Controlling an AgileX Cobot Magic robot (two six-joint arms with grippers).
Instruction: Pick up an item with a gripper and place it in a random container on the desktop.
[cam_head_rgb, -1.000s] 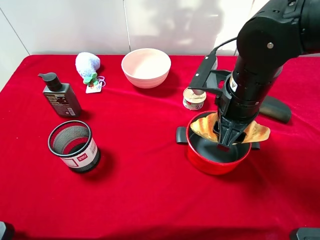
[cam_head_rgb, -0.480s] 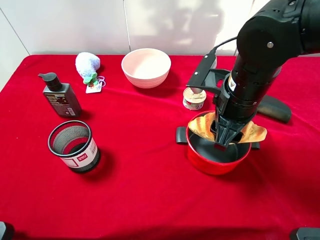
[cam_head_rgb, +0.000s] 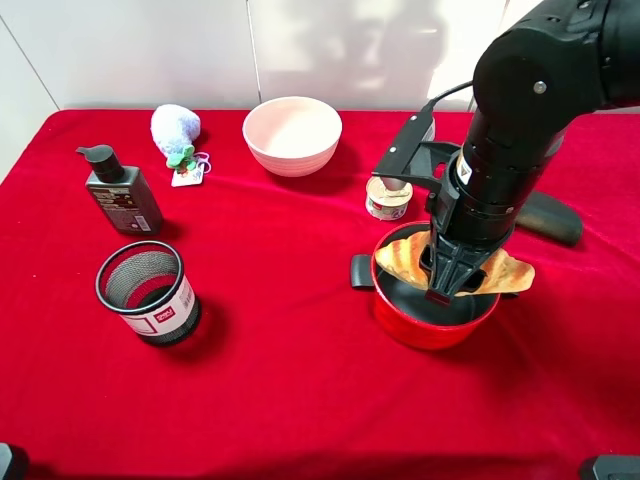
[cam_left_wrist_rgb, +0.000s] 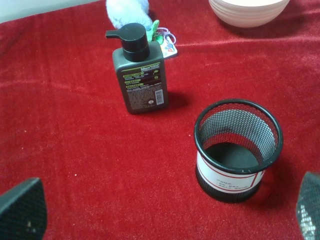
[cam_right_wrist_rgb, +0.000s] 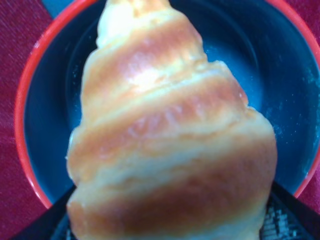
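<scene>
Now, right claw (cam_head_rgb: 441, 290) tight on croissant (cam_head_rgb: 398, 258) over the red pot (cam_head_rgb: 420, 326), tin can (cam_head_rgb: 387, 198) just beside

The right arm (cam_head_rgb: 520, 120) bends down steeply. The right hand (cam_head_rgb: 441, 287) points straight downward, clamped on the croissant (cam_head_rgb: 398, 258). The left hand (cam_left_wrist_rgb: 166, 210) has its fingers spread wide apart.

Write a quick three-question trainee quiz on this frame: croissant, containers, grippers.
1. True or false: the croissant lies loose on the floor of the red pot.
2. Which container stands closest to the tin can? A pink bowl, B red pot, C mesh cup.
3. Which gripper is shut on the croissant?
Key: 1 false, it hangs clamped above the pot. 2 B. 3 the right gripper.
</scene>
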